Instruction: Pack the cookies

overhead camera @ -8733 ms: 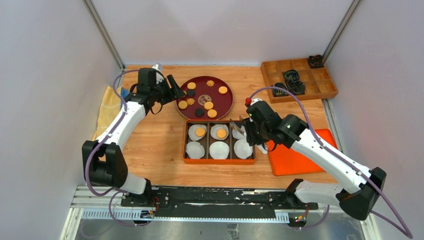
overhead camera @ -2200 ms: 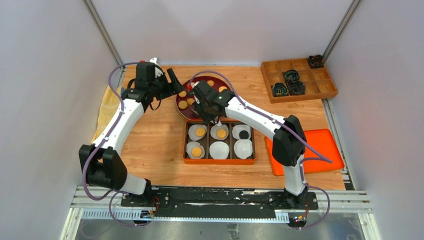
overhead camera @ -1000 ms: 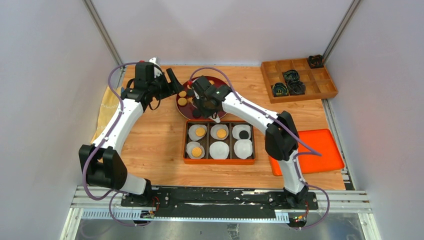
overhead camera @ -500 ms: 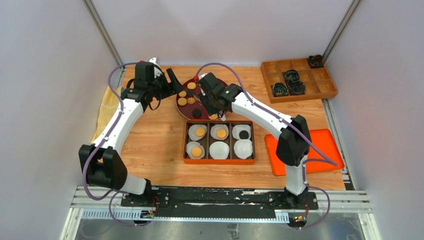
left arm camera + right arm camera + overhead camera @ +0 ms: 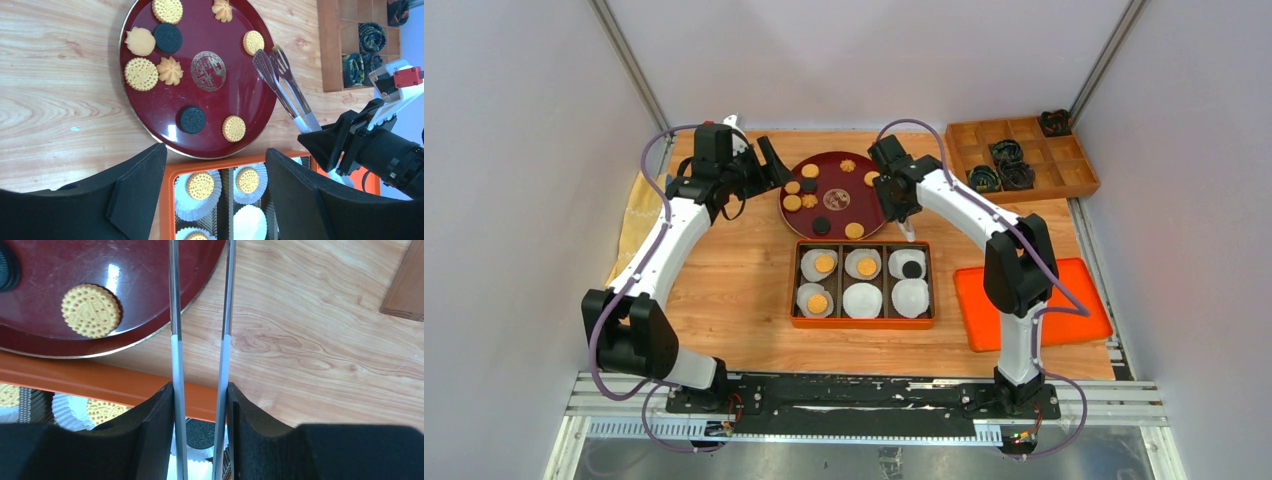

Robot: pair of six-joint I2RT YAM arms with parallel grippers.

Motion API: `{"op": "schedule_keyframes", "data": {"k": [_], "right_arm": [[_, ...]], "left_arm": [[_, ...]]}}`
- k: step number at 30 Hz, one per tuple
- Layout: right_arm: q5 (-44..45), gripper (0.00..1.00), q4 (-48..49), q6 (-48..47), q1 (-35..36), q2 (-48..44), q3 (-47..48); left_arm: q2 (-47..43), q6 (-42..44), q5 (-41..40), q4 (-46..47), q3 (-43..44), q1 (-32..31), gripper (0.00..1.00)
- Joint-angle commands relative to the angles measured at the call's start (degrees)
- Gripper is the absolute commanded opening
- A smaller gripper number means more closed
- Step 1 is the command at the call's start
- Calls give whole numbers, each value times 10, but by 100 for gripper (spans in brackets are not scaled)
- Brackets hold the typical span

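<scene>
Tongs (image 5: 263, 64) pinching anything, OP?

OP: nah, blades slightly spread, empty, tips over the plate's (image 5: 220, 102) right rim, clamped in my right gripper (image 5: 199, 402). Nine cookies (image 5: 141, 74) on it, four in the box's (image 5: 862, 322) six paper cups (image 5: 862, 300). Open wood tabletop (image 5: 310, 340) beyond that rim. Crest (image 5: 207, 70) lettering unreadable.

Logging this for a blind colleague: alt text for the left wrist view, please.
Nine cookies lie on a dark-red plate, with tongs in the right claw reaching over its right side. Below, an orange box holds cookies in paper cups, framed by the open left claw.
</scene>
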Motion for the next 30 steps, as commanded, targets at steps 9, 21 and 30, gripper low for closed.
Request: {"op": "schedule_keyframes", "data": {"k": [9, 21, 30], "right_arm": [[-24, 17, -7, 26, -12, 41, 55], [-82, 24, -8, 28, -40, 113, 136], [-102, 35, -10, 28, -41, 142, 195]], "left_arm": [[10, -2, 10, 17, -6, 3, 78], [22, -7, 18, 29, -8, 3, 78], [31, -12, 31, 42, -16, 3, 79]]}}
